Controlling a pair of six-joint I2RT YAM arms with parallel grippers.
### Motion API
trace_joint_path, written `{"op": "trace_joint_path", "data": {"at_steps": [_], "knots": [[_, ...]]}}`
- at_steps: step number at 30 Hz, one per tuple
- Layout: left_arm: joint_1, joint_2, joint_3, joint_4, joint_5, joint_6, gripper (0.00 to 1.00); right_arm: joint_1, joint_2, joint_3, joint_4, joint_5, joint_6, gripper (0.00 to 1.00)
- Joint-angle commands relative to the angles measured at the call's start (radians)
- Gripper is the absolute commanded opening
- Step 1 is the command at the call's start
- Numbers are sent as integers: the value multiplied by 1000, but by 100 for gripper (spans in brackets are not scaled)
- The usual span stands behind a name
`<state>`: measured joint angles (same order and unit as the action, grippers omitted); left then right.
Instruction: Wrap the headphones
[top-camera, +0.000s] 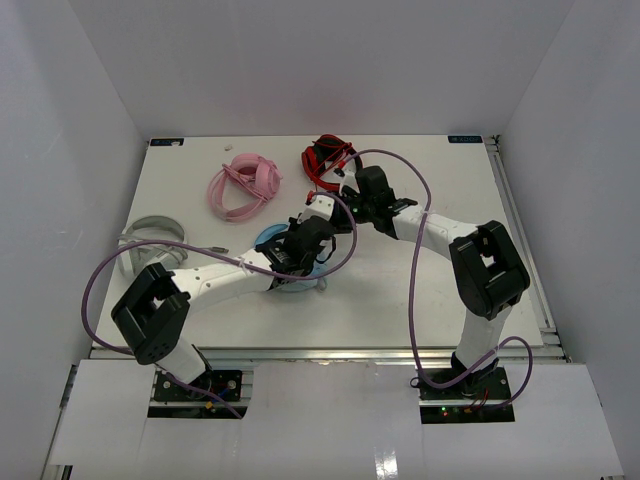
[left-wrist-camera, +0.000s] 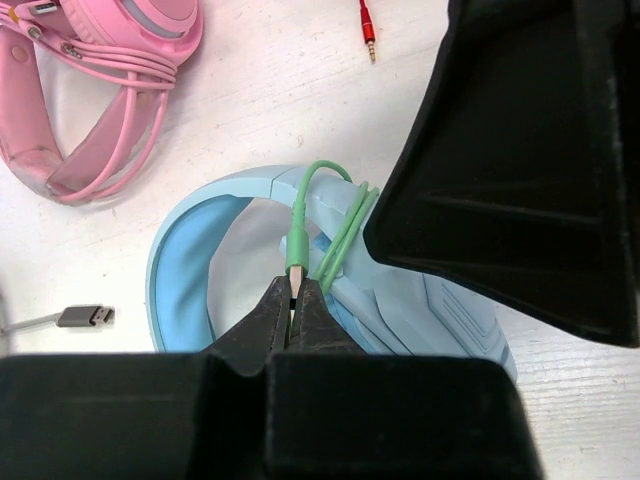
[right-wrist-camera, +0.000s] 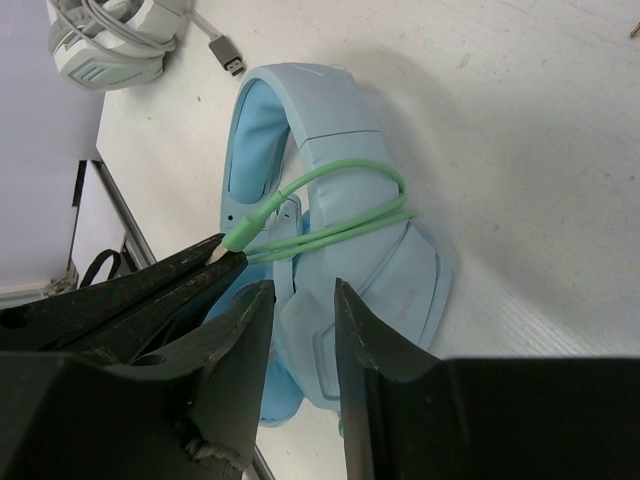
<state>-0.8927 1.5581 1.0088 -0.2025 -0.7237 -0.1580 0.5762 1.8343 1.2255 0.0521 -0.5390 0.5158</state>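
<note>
Both arms bend inward over the light blue padded over-ear headphones (left-wrist-camera: 185, 265) lying on the white bench (top-camera: 185, 175), the left hand (left-wrist-camera: 293, 292) clenched on their thin pale green cable's (right-wrist-camera: 352, 172) plug end, the right hand (right-wrist-camera: 300, 292) released just above their ear cup.

Both arms are built of white tubular links with chunky black joint housings. The left arm (top-camera: 215, 280) is in the lower left of the top view, the right arm (top-camera: 440, 232) in the right half. Each carries a thin purple cable running outside its links: left cable (top-camera: 95, 285), right cable (top-camera: 415, 290). The left base (top-camera: 195, 390) and right base (top-camera: 465, 392) are black, at the bottom edge, with small coloured lights on the right one. Left tool (left-wrist-camera: 293, 292): matt black, fingers tapering to narrow wedge tips. Right tool (right-wrist-camera: 298, 295): matt black, flat inner finger faces.
</note>
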Motion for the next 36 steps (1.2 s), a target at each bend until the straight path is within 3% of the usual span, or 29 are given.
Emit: {"op": "trace_joint_path", "data": {"at_steps": [1,5,9,18,27,36], "knots": [[9,-32,-9,5,-3,-23,1,-1,-7,34,17,11,-17,34],[9,-45,-18,12,-1,-18,1,0,9,56,30,7,-22,24],[9,-51,-28,17,4,-14,2,5,23,71,91,-31,-21,20],[14,-67,-62,38,6,-8,4,25,75,48,288,-124,41,15],[15,-81,-79,51,15,-1,8,44,120,80,297,-147,40,15],[15,-82,-82,60,20,4,22,70,128,90,255,-140,1,14]]}}
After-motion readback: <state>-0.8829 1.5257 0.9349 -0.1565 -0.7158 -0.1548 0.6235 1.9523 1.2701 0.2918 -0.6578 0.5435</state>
